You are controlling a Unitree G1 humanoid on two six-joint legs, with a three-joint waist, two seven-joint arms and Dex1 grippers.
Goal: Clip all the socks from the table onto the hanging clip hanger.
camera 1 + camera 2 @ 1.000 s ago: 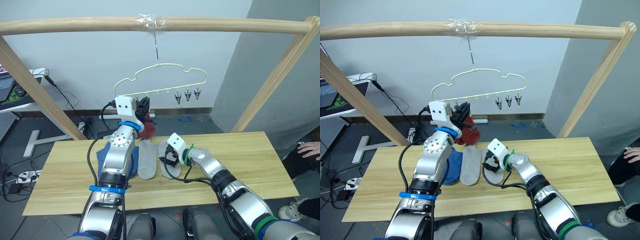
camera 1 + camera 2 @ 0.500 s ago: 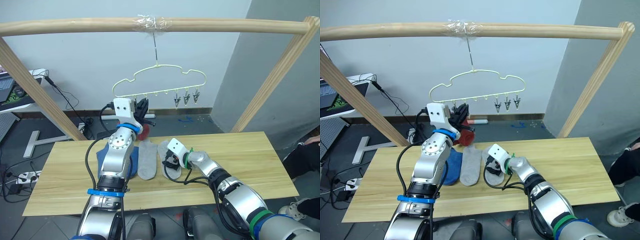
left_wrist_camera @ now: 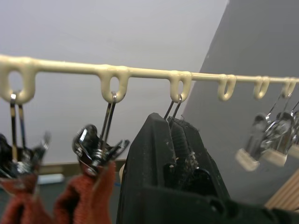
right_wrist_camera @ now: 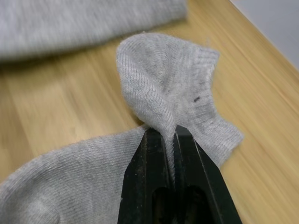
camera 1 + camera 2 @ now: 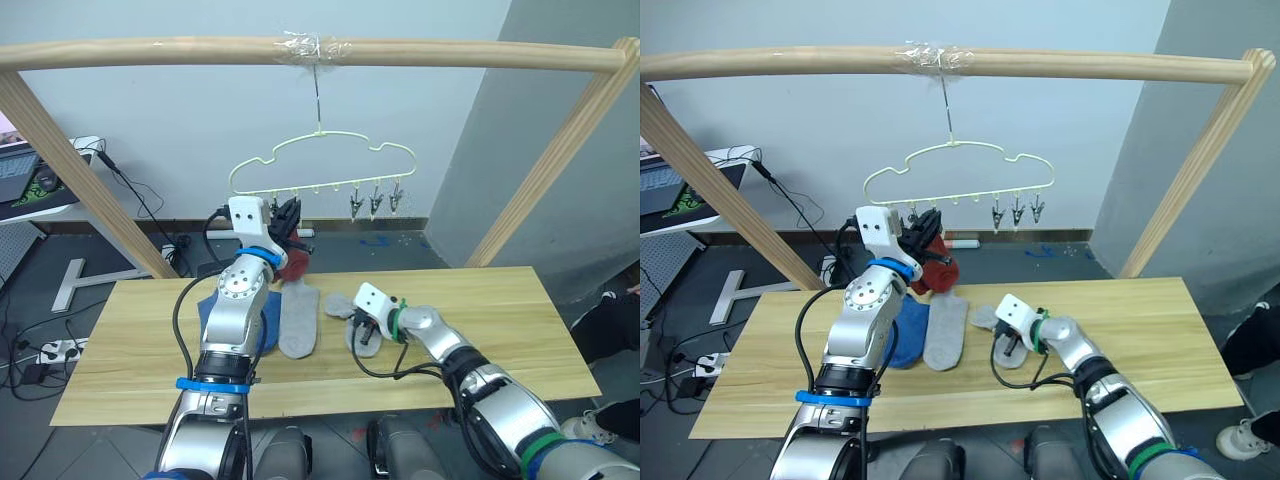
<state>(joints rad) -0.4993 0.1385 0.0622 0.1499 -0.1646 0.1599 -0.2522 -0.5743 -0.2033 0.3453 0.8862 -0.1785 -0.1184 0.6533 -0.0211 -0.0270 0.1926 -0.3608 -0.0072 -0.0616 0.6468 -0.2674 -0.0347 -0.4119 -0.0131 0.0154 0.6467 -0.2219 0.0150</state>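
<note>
The step in hand looks like the third sock: two rust red socks (image 3: 88,196) already hang from the first clips, and a light grey one is being taken up from the counter.

The long counter of light yellowish wood planks (image 5: 500,310) runs under a thick wooden pole frame (image 5: 150,50), from which the thin pale yellow-green wire clip hanger (image 5: 325,165) hangs by its metal hook. On the counter lie the blue soft-fabric ankle socks (image 5: 262,322), partly hidden behind the left arm, and just beside them a flat light grey sock (image 5: 298,320).

The right end effector (image 4: 169,140) sits low over the counter near its middle, its two black fingers closed on a raised fold of the second light grey ankle sock (image 4: 159,79) — the rest of that sock lies slack on the wood.

The left end effector (image 3: 172,135) is up at the hanger's bottom bar, closed on the third small dark metal clip (image 3: 174,108), presumably to press it open.

The next move calls for lifting the pinched cuff up to that clip without letting the thin fold slip. In the way are the left arm itself and the hanging red socks next to the target clip; the hanger also swings freely on its hook. Three more clips (image 5: 375,200) hang empty farther along.
</note>
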